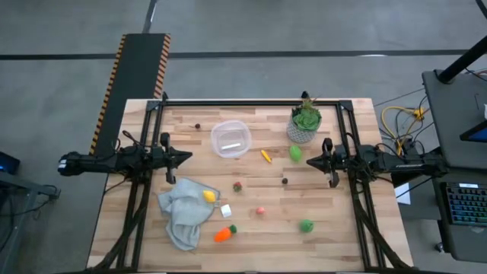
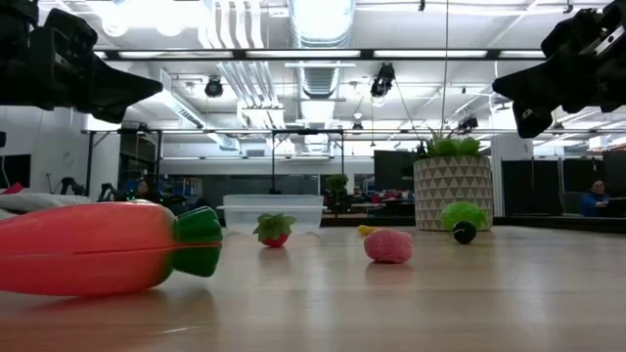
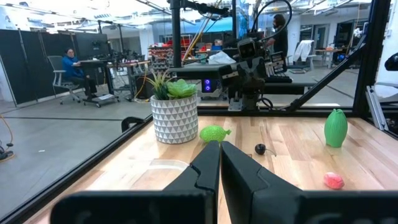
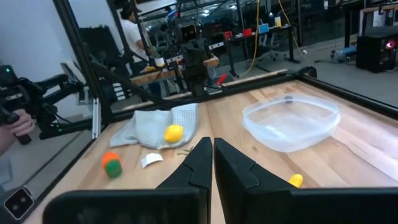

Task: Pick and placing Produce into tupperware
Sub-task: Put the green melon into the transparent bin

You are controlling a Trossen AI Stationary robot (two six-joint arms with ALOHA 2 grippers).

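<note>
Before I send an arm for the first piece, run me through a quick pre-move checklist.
1. Tupperware empty, open side up: ok.
2. Left gripper free, shut, raised at the left edge: ok.
3. Right gripper free, shut, raised at the right edge: ok.
4. Lemon clear to grab: not ok, it lies on the cloth.
5. Carrot on bare wood: ok.
6. Plant pot clear of the tupperware: ok.

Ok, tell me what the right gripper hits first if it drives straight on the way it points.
Probably the left gripper, facing the right gripper across the table. Both hang well above it, so the line likely clears the yellow piece and the tupperware, though depth is unclear.
</note>
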